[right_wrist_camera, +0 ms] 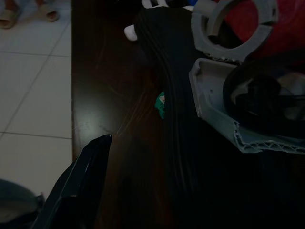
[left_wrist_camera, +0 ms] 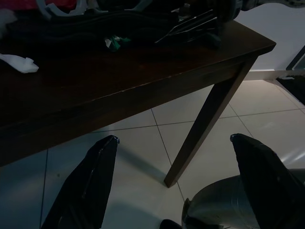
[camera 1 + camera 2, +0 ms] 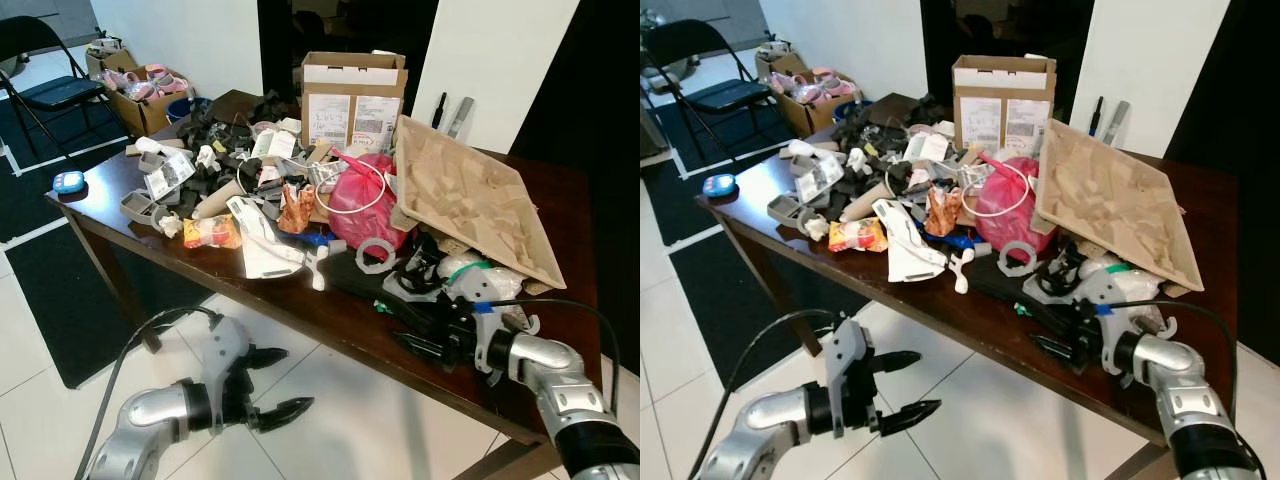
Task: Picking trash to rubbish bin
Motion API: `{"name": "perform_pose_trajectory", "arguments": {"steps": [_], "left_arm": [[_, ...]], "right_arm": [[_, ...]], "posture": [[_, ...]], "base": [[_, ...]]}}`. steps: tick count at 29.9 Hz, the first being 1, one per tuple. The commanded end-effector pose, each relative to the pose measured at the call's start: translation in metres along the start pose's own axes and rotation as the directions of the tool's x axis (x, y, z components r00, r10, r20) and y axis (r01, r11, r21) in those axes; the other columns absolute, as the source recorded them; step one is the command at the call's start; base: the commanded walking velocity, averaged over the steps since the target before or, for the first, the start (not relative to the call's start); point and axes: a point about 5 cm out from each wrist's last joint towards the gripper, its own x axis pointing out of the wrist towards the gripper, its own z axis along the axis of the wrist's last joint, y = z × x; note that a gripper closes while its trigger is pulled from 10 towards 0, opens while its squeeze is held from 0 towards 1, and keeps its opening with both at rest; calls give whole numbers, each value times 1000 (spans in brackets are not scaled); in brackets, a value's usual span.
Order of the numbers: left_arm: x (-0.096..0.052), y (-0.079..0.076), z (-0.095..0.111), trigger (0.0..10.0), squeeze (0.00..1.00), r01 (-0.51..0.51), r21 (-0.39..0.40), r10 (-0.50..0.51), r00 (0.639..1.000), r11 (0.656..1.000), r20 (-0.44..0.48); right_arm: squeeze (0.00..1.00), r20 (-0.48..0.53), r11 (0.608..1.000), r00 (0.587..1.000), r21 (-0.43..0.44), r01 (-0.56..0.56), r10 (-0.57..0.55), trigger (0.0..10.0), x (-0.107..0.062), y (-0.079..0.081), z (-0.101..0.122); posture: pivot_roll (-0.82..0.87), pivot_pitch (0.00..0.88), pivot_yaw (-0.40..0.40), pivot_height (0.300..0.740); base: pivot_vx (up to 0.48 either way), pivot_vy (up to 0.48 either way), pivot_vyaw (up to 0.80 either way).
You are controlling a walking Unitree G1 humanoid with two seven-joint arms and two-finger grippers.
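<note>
The right gripper (image 3: 415, 345) rests on the table (image 3: 330, 310), fingers' state unclear; the trash pile (image 3: 300, 200) lies at its eleven o'clock. The left gripper (image 3: 280, 382), spread, hangs below the table edge.

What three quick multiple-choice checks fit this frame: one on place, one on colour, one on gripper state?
1. Where is the right gripper?
A. Over the near table edge, at the clutter
B. Beside the folding chair
C. Inside the cardboard box

2. What colour is the bag in the pile?
A. Green
B. Pink-red
C. Yellow

3. How are the left gripper fingers?
A. Shut on a wrapper
B. Open, holding nothing
C. Shut on the table leg

Answers: 1 A, its fingers sit above the table near black parts. 2 B, it is plainly pink-red. 3 B, the fingers are spread over the floor tiles, below the table.
</note>
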Motion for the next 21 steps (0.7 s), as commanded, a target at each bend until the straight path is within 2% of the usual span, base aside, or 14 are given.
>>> {"name": "perform_pose_trajectory", "arguments": {"steps": [1,6,7,9,10,11,16,18,21], "left_arm": [[-4,-2,-1,10000,0,7,-1,-7,1000,1000,-15],[-4,-3,-2,10000,0,12,-7,-12,1000,1000,-15],[-4,-4,-2,10000,0,13,-7,-13,1000,1000,-15],[-4,-4,-2,10000,0,14,-7,-14,1000,1000,-15],[-4,-4,-2,10000,0,15,-8,-15,1000,1000,-15],[-4,-4,-2,10000,0,16,-9,-16,1000,1000,-15],[-4,-5,-2,10000,0,18,-11,-19,1000,1000,-16],[-3,-6,-2,10000,0,21,-12,-21,1000,1000,-14],[-3,-6,-1,10000,0,20,-13,-21,1000,1000,-12]], "right_arm": [[0,-37,1000,999,-6,-6,6,10000,7,7,-8],[0,-76,992,994,-103,67,-75,10000,13,4,-10],[0,-63,990,994,-110,86,-94,8863,14,4,-8],[0,-51,988,993,-114,101,-107,8863,15,3,-6],[0,-53,983,990,-141,118,-127,2510,16,2,-6],[0,-58,978,988,-164,130,-141,0,16,1,-5],[0,-80,963,981,-220,154,-175,0,14,-3,-6],[0,-97,949,976,-267,165,-197,0,13,-7,-7],[0,-93,944,974,-284,171,-204,0,11,-9,-5]], "posture": [[21,90,0,740],[19,94,0,740],[19,94,0,740],[19,96,-1,740],[18,97,-1,740],[17,97,-1,740],[15,99,0,740],[17,99,-2,740],[17,99,-2,740]], "base": [[0,0,0],[0,0,0],[0,0,0],[0,0,0],[0,0,0],[0,0,0],[0,0,0],[0,0,0],[0,0,0]]}}
